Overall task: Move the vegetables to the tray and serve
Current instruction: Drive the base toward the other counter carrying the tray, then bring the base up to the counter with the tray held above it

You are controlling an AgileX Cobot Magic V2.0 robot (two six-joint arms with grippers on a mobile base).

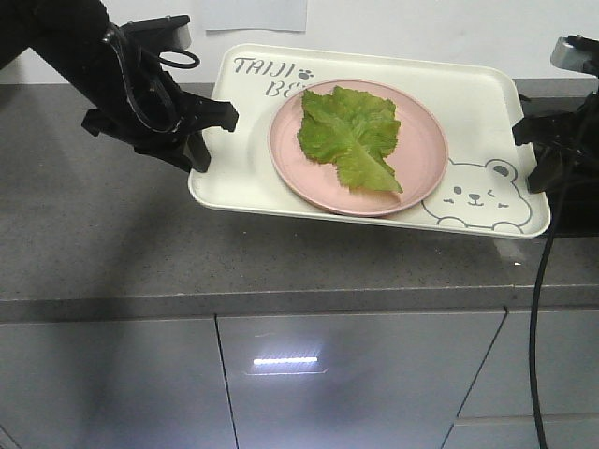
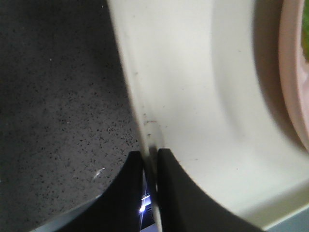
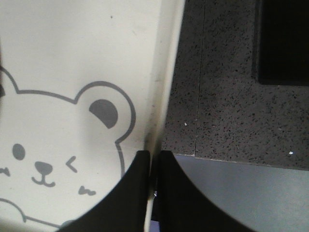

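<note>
1. Facing the counter from the front: one cream tray carries one pink plate, and one green lettuce leaf lies on that plate. Two grippers hold the tray. The left gripper pinches its left rim and the right gripper its right rim. A shadow underneath suggests the tray is raised well off the counter.
2. Left wrist view: the left gripper is nearly closed, with the tray rim between its dark fingers. The plate's edge shows at far right.
3. Right wrist view: the right gripper clamps the rim just as narrowly, beside one winking bear drawing.
4. The leaf is already on the tray, so serving looks like the step in hand. The next move calls for both arms to travel together and level, so the plate does not slide.
</note>
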